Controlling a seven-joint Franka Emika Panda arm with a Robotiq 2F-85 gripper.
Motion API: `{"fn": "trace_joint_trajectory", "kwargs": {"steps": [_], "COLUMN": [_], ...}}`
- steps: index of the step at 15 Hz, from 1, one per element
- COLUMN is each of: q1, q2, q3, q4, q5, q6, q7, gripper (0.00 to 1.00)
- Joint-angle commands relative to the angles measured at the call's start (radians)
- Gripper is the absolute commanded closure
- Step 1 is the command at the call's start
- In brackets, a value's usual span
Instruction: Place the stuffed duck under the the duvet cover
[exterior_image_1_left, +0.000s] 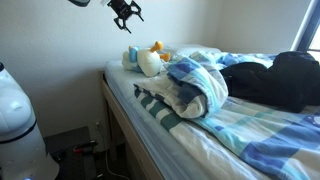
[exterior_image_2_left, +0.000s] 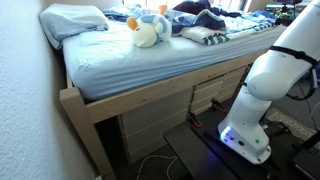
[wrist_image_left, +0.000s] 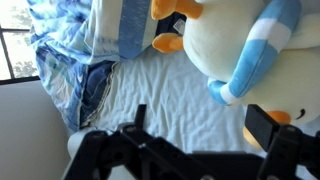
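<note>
The stuffed duck (exterior_image_1_left: 150, 61) lies on the bed near its head end; it has a cream body, orange parts and a light blue stripe. It shows in both exterior views (exterior_image_2_left: 148, 31). In the wrist view the stuffed duck (wrist_image_left: 232, 40) fills the upper right. The striped blue-and-white duvet cover (exterior_image_1_left: 192, 90) lies bunched beside it, apart from the duck (exterior_image_2_left: 206, 36) (wrist_image_left: 100, 40). My gripper (exterior_image_1_left: 126, 12) hangs open and empty in the air above the duck. In the wrist view its two fingers (wrist_image_left: 200, 125) frame bare sheet just below the duck.
A black bundle (exterior_image_1_left: 275, 80) lies on the duvet farther down the bed. A pillow (exterior_image_2_left: 75, 20) sits at the head end by the wall. The sheet (exterior_image_2_left: 150, 68) covers the mattress on a wooden frame (exterior_image_2_left: 140, 105). My robot base (exterior_image_2_left: 262, 95) stands beside the bed.
</note>
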Motion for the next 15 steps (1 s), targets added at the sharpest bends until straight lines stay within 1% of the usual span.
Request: {"fn": "trace_joint_trajectory", "kwargs": {"steps": [1,6,10,15], "q1": [-0.014,-0.014,-0.035,-0.074], "q2": [-0.005,0.015,0.042,0.02], "q3": [0.008,0.017,0.006,-0.018], "q4": [0.002,0.01,0.037,0.037], "q5": [0.007,0.004,0.007,0.016], "q6": [-0.001,0.0,-0.024,-0.098], "q7": [-0.011,-0.005,0.015,0.03], "gripper": [0.0,0.0,0.0,0.0]}}
